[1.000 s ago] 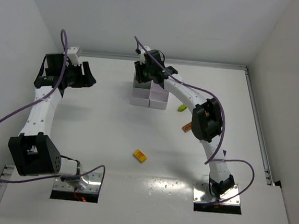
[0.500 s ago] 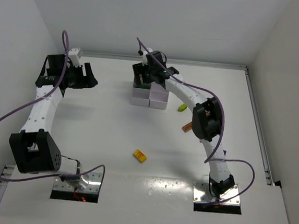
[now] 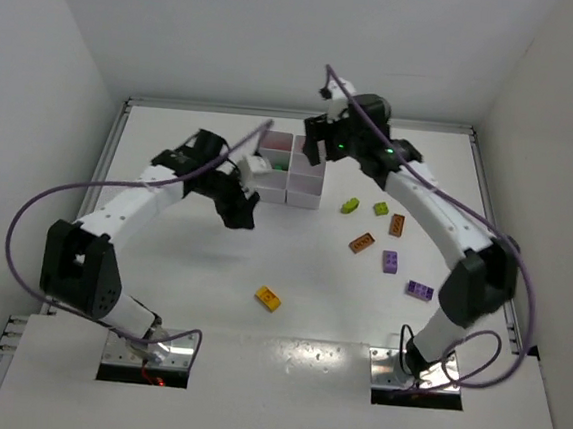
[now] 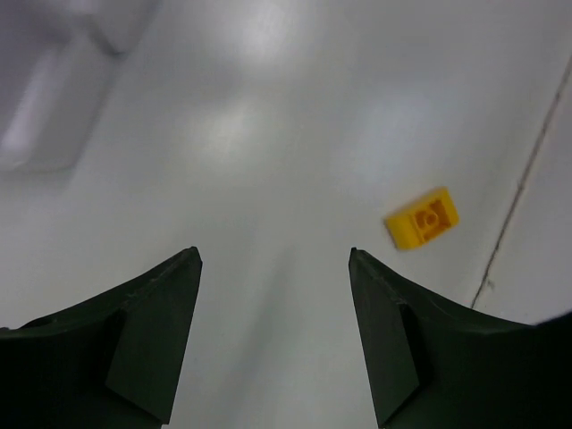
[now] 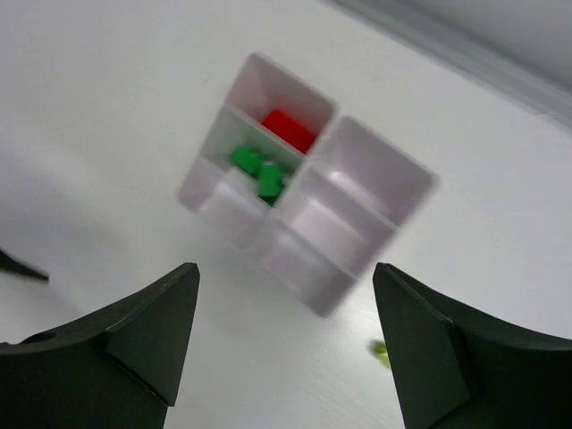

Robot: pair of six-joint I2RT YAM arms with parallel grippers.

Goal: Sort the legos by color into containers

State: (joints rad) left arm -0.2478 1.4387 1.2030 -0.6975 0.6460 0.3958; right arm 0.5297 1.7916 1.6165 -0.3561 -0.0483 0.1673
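Left gripper (image 4: 273, 259): jaws apart, empty; small yellow studded plastic brick (image 4: 422, 218) ahead, off to right.
Right gripper (image 5: 286, 273): jaws apart, empty; white translucent six-compartment plastic tray (image 5: 384, 174) just ahead, holding red brick (image 5: 288, 130), green bricks (image 5: 259, 172).

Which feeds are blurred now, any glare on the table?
Right wrist: motion-smeared, tray edges soft, red brick and green bricks readable. Left wrist: yellow brick slightly soft, glare patches on the table. Top external: arms motion-blurred, table and bricks sharp, sheen at the near edge.

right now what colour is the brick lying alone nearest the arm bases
Yellow. The brick shows best in the left wrist view.
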